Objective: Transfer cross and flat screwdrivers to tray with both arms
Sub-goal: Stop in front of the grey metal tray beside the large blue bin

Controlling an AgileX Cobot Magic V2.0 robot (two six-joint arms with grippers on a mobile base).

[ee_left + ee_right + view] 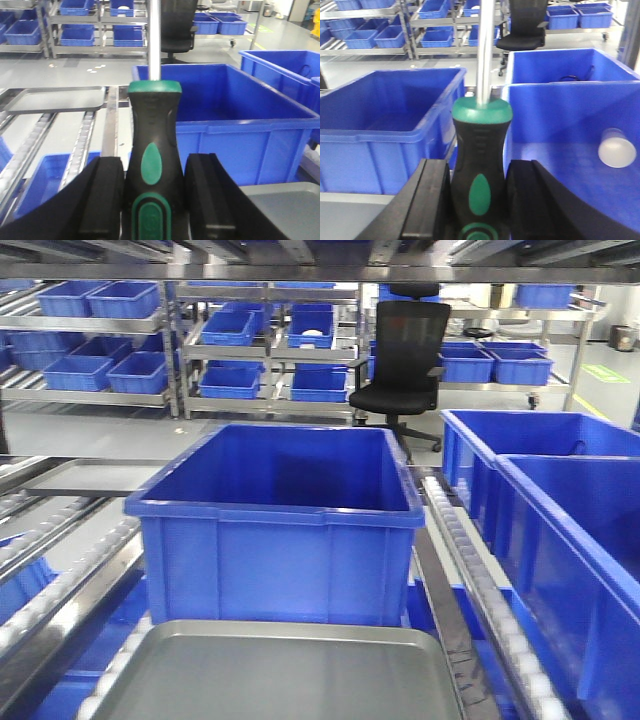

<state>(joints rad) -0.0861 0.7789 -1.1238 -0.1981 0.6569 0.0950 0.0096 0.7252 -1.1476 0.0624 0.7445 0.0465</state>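
Your left gripper [152,187] clamps one screwdriver [152,125], your right gripper [477,195] the other screwdriver [481,137], shafts toward 12 o'clock. The tray [290,680] lies at 6 o'clock; dropped high, they may bounce out.

Bright, even indoor light, seemingly from overhead; the screwdriver shaft [485,50] glares white, and all views look slightly soft

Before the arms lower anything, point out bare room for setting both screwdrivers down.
The grey tray is bare across its whole visible floor, bordered by the big blue crate behind and the roller rail to its right. The right-hand crate holds a white cylinder, so it offers less room.
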